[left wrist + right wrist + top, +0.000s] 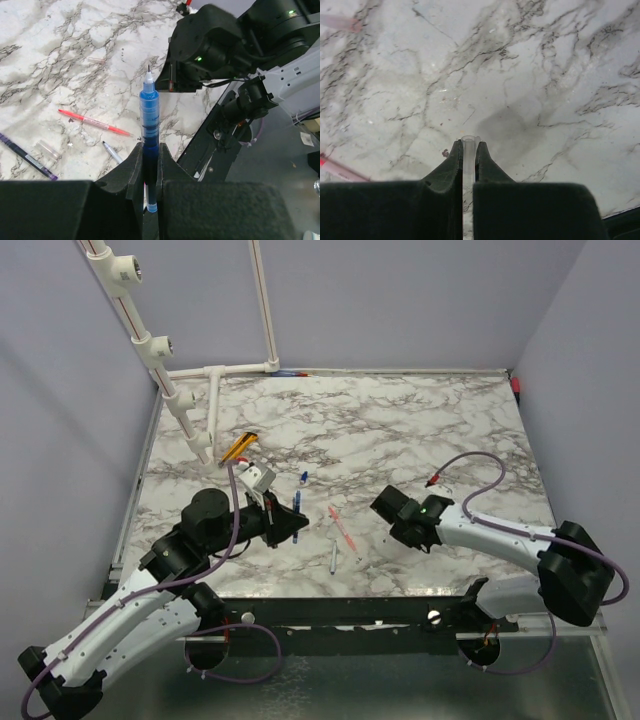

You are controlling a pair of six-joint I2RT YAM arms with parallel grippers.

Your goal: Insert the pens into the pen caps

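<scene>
My left gripper [149, 152] [297, 527] is shut on a blue pen [149, 112] whose bare tip points up and away toward the right arm. A short clear pen cap [468, 141] stands pinched in my right gripper [468, 149] [379, 502], its open mouth poking out just above the marble. A red-pink pen [343, 528] [95, 122] lies on the table between the two arms. Beside it are a whitish pen [333, 558] [112, 151] and a dark blue pen [27, 156]. Another clear cap [47, 149] lies loose next to the dark pen.
A yellow-and-black flat tool [238, 447] lies at the back left near the white pipe frame [190, 410]. A small blue piece [303, 478] lies behind the left gripper. The right arm's cable [470, 462] loops over the table, and grey walls enclose three sides.
</scene>
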